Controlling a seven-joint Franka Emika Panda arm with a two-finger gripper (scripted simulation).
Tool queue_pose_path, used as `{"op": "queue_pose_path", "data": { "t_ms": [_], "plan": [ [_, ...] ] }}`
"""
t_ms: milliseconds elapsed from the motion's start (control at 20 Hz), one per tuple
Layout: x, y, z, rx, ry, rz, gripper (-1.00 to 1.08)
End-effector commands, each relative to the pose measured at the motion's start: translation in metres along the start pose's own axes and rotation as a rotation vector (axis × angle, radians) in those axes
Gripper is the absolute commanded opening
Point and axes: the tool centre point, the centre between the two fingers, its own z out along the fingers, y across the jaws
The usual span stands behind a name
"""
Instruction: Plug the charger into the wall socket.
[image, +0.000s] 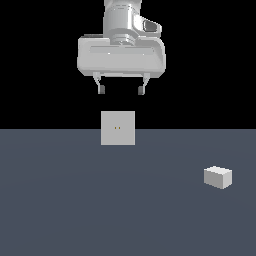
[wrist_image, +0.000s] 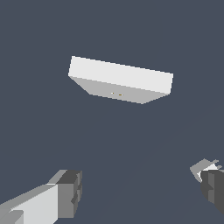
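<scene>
At the right of the dark grey counter (image: 75, 210), about midway back, the charger (image: 218, 177) is seen resting flat on it, a small white-grey block wider than tall. It is placed well apart from the wall socket (image: 117, 128), nearer the camera than the socket and toward the exterior view's right of it. Nothing is found touching the charger. The wall socket is recorded farther back, standing upright on the counter as a light-grey square plate, with two tiny yellowish holes at its centre. In the wrist view the socket (wrist_image: 120, 80) is seen from above as a thick slab, its holes faintly visible. Higher than the socket and in front of it, clear of it, the gripper (image: 121, 90) is held with its jaws set wide apart and nothing between them; both fingertips (wrist_image: 69, 192) are seen empty.
</scene>
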Motion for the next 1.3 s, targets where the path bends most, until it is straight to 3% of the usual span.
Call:
{"op": "queue_pose_path", "data": {
  "t_ms": [0,550,1250],
  "plan": [
    [0.0,0.0,0.0,0.0,0.0,0.0,1.0],
    [-0.001,0.019,0.013,-0.017,0.026,0.099,1.0],
    [-0.017,0.089,0.057,-0.08,0.123,0.464,1.0]
  ]
}}
